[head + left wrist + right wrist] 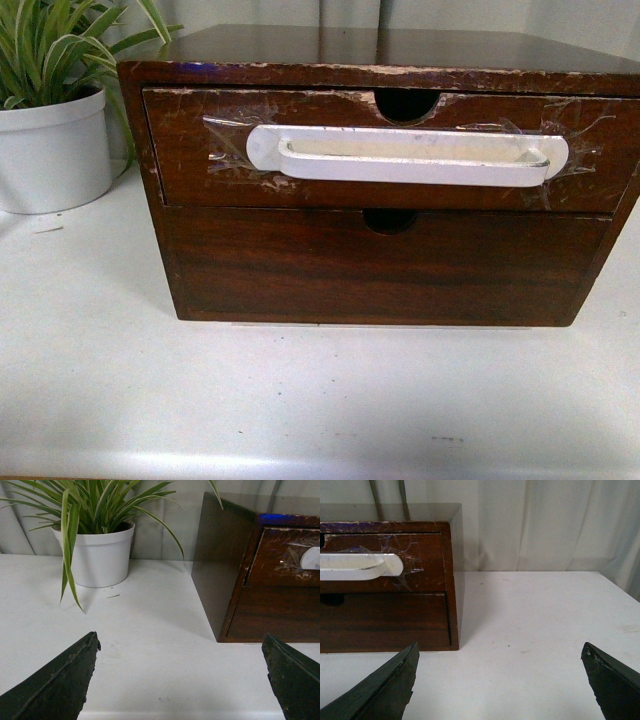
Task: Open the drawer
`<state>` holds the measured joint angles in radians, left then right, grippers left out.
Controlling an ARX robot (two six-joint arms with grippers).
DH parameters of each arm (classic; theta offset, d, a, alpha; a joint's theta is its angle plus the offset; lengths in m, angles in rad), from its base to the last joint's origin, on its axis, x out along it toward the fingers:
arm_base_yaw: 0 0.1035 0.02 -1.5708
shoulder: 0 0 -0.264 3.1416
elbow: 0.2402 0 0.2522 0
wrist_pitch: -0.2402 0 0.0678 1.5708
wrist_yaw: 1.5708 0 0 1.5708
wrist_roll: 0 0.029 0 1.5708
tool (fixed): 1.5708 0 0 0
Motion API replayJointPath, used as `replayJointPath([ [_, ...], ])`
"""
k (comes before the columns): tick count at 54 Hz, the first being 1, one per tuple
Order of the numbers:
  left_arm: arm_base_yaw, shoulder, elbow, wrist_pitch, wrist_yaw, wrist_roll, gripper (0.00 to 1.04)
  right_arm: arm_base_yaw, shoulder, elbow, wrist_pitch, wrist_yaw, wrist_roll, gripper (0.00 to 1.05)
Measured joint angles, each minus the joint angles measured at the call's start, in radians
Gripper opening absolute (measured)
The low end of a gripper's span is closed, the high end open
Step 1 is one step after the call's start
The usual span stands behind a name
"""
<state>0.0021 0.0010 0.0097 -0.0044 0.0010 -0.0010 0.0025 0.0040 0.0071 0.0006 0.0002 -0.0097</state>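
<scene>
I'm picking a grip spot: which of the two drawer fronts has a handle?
The upper drawer: a long white handle is taped across it. The lower drawer is plain, with only a notch.

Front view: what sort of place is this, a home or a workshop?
Probably a staged test corner rather than a lived-in room: a white table, a small wooden chest whose upper drawer has a white handle taped on, a potted plant, and a plain curtain behind.

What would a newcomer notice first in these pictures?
The long white handle, taped across the upper drawer of the dark chest, dominates the front view. A potted plant stands left of the chest on the white table. The left gripper and right gripper are open.
</scene>
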Motion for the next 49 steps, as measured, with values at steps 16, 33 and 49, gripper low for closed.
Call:
replayJointPath([
  [16, 0.000, 0.000, 0.000, 0.000, 0.000, 0.000, 0.98, 0.000, 0.000, 0.000, 0.000, 0.000, 0.000, 0.96],
  [33, 0.000, 0.000, 0.000, 0.000, 0.000, 0.000, 0.98, 0.000, 0.000, 0.000, 0.000, 0.000, 0.000, 0.96],
  [49, 0.000, 0.000, 0.000, 0.000, 0.000, 0.000, 0.98, 0.000, 0.000, 0.000, 0.000, 0.000, 0.000, 0.96],
])
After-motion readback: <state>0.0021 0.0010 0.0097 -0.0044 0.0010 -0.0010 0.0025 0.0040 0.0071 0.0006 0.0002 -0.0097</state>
